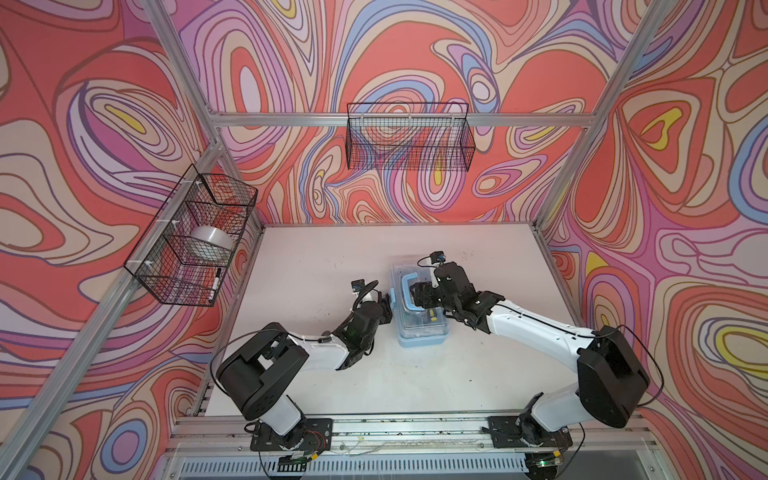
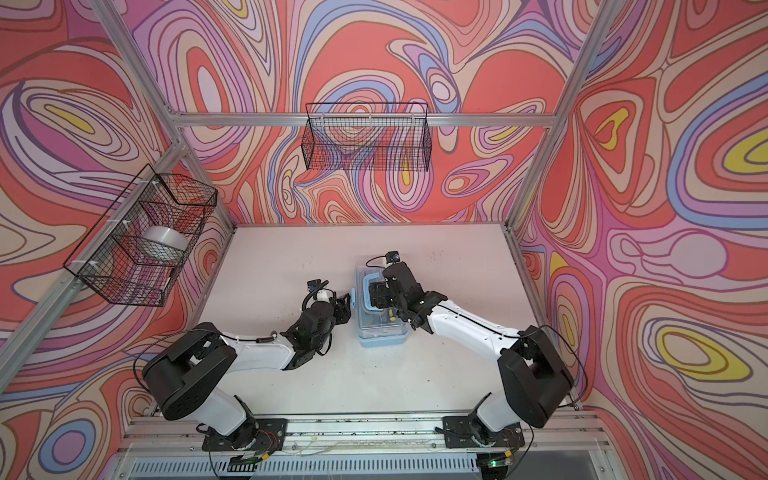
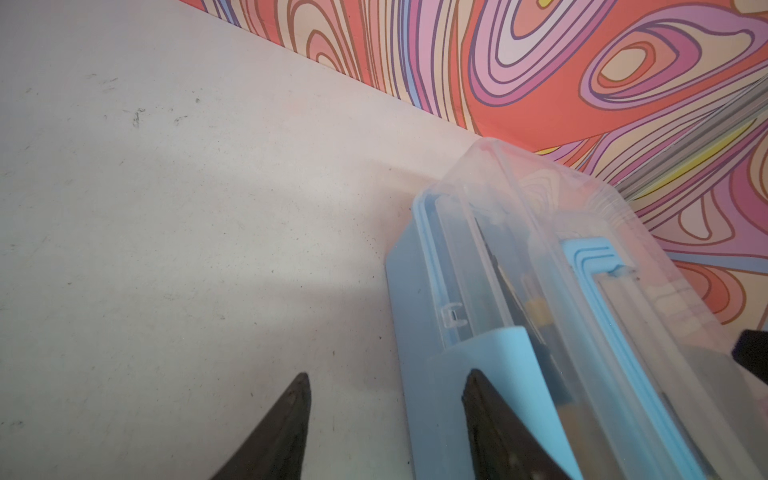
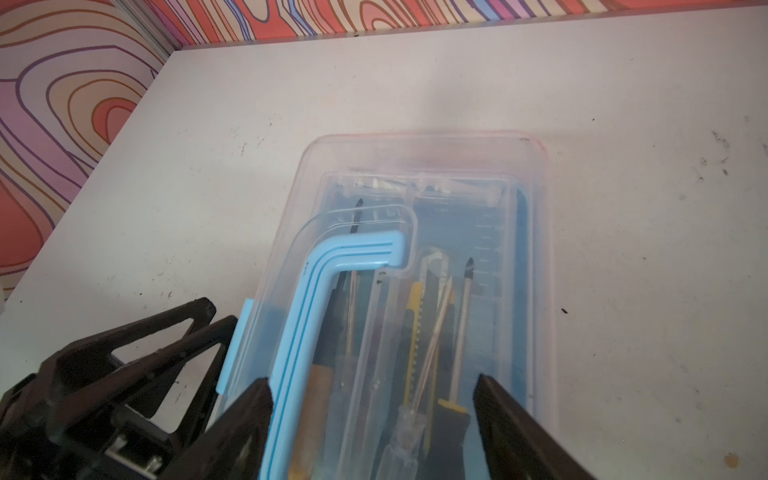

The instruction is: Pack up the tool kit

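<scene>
Light-blue plastic, clear on top: the tool kit box [image 1: 419,334] sits on the table [image 1: 316,257] with its lid [image 4: 415,166] down. A screwdriver [image 4: 463,324] and a yellow utility knife [image 4: 413,332] lie inside under it. My right gripper [image 4: 374,378] hangs over the lid with its jaws wide, straddling the folded blue handle [image 4: 332,266] and gripping nothing. My left gripper [image 3: 388,374] is at the box's side, jaws half apart and empty, one finger touching the blue latch [image 3: 490,353]. I judge the packing done and the latching in hand. Next I must push that latch flat against the box wall while the right gripper keeps the lid seated.
</scene>
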Controlling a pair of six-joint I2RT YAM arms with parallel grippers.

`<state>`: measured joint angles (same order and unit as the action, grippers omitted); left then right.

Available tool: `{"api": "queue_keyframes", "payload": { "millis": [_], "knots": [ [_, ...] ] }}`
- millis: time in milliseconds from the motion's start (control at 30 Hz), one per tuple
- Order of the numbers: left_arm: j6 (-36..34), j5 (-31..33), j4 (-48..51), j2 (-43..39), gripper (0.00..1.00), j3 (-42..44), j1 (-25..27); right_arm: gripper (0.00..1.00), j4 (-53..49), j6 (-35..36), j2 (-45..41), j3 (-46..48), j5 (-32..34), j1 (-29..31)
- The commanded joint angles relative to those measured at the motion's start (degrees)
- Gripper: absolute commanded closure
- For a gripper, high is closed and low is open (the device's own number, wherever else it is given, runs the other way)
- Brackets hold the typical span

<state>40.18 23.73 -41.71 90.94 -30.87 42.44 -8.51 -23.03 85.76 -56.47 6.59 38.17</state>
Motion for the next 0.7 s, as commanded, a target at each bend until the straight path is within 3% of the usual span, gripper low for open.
{"api": "queue_keyframes", "payload": {
  "millis": [0,667],
  "knots": [
    [2.1,-0.8,-1.8,0.5,0.4,-0.2,-0.4,0.2,-3.8,-0.6,2.1,0.6,-1.0,-0.2],
    [6.8,-5.7,-1.6,2.0,0.37,-1.0,-1.8,0.19,-3.5,-0.6,2.4,0.9,-1.3,-0.2]
  ]
}}
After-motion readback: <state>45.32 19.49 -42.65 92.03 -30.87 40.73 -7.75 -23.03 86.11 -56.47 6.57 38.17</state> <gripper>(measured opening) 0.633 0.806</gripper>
